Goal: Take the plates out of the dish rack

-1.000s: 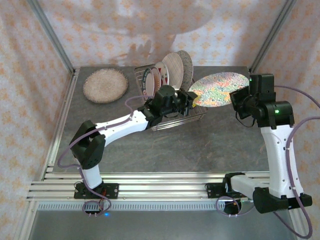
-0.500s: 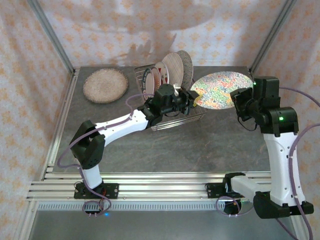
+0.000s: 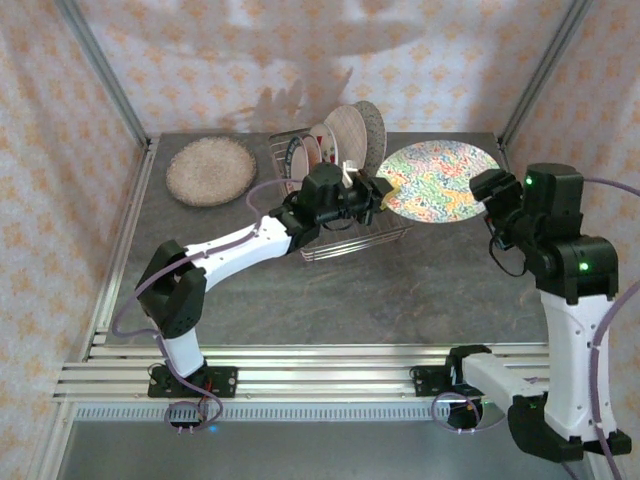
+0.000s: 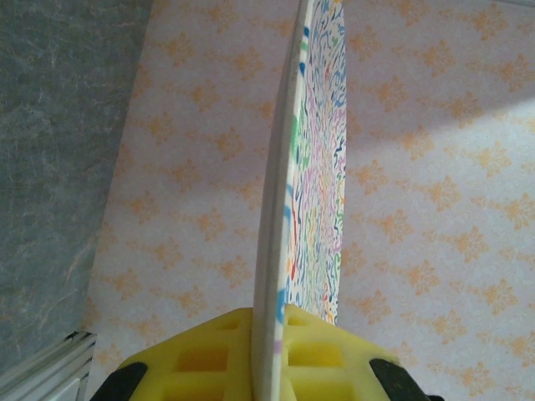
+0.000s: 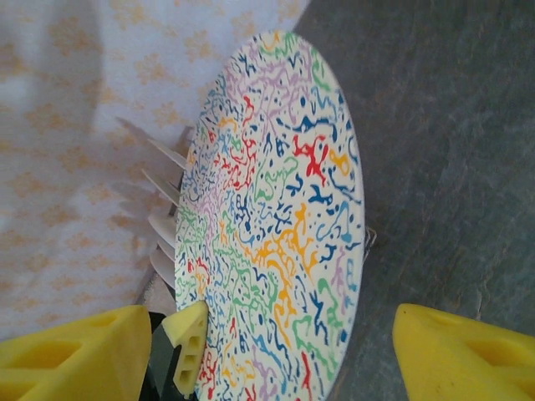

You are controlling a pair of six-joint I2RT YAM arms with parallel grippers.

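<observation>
Multicolour squiggle plate [image 3: 440, 183] sits just right of the dish rack [image 3: 345, 245], tilted. Left gripper [image 3: 383, 193] is clamped on the plate's rack-side rim, yellow pads [image 4: 201, 359] pressed on both faces. Right gripper [image 3: 490, 192] is at the rim far from the rack, jaws wide apart. Remaining plates [image 3: 350, 140] stand upright inside the rack. Brown speckled plate [image 3: 211, 170] lies flat, left of the rack.

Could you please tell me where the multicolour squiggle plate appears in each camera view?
Top external: multicolour squiggle plate, right of centre, beside the dish rack.
Left wrist: plate edge-on, centre.
Right wrist: plate face-on, centre.
Shared landmark: left gripper clamping its rim.
</observation>
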